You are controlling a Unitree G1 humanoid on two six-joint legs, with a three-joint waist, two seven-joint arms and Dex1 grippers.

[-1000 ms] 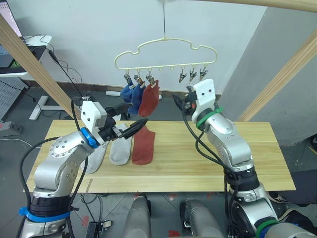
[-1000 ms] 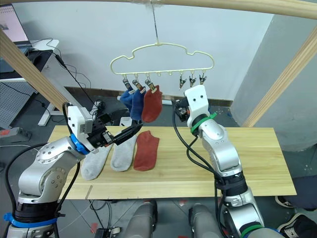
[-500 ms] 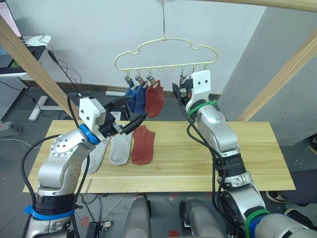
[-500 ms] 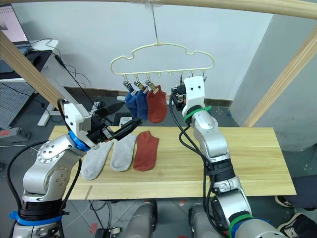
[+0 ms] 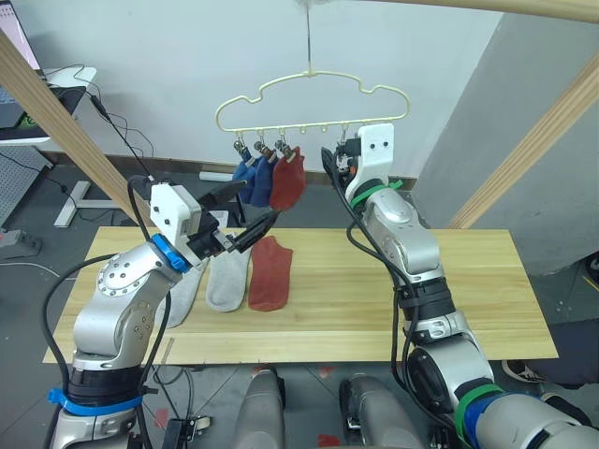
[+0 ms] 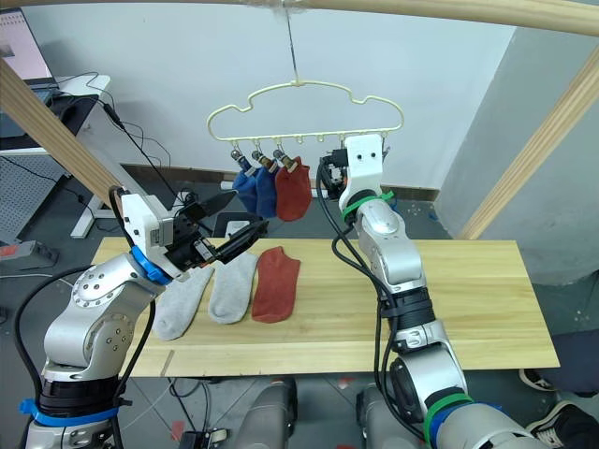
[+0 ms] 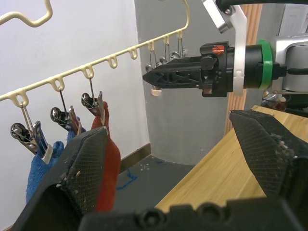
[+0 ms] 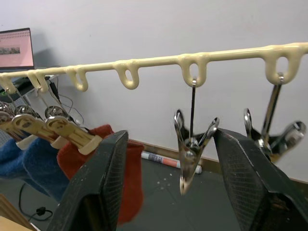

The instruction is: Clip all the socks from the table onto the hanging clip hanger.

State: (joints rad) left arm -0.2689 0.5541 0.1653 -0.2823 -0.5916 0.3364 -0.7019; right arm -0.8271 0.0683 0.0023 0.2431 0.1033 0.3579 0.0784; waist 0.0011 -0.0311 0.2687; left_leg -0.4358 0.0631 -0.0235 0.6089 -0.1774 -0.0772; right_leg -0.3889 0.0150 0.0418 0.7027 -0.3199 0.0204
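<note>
The pale-yellow clip hanger (image 8: 159,61) hangs from a hook above the table's far edge. Two blue socks (image 5: 253,178) and a rust-red sock (image 5: 287,182) are clipped at its left end. Flat on the table (image 5: 468,281) lie two light grey socks (image 5: 227,278) and one rust-red sock (image 5: 270,271). My right gripper (image 8: 171,132) is raised to the hanger, open, with an empty metal clip (image 8: 191,144) hanging between its fingers. My left gripper (image 6: 249,210) hovers open and empty above the table's socks, just below the hung ones.
Slanted round wooden poles (image 5: 533,140) frame both sides, with a crossbar overhead. Further empty clips (image 8: 274,137) hang at the hanger's right end. A desk with a monitor (image 5: 19,65) and cables stands behind on the left.
My right gripper has moved slightly left at the hanger's empty clips. My left gripper lifted slightly. The hung socks swung a little.
</note>
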